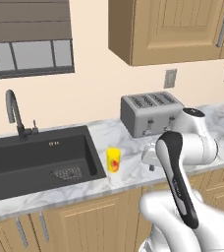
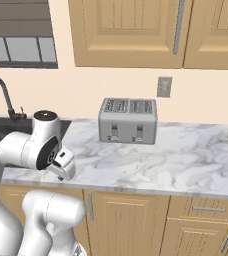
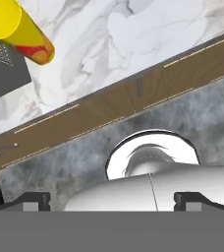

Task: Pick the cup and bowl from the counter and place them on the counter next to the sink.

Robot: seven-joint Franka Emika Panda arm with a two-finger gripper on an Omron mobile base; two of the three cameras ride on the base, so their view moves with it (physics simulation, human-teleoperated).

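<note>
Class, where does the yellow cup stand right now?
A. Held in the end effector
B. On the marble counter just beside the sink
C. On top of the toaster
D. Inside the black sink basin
B: the cup stands upright on the counter, beside the sink.

Yellow cup (image 3: 16, 30) upright on marble counter (image 3: 133, 39), beside black sink (image 3: 3, 69) corner, wooden cabinets (image 3: 109, 110) below

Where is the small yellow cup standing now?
The small yellow cup stands on the white marble counter, just right of the black sink, left of the grey toaster.
</note>
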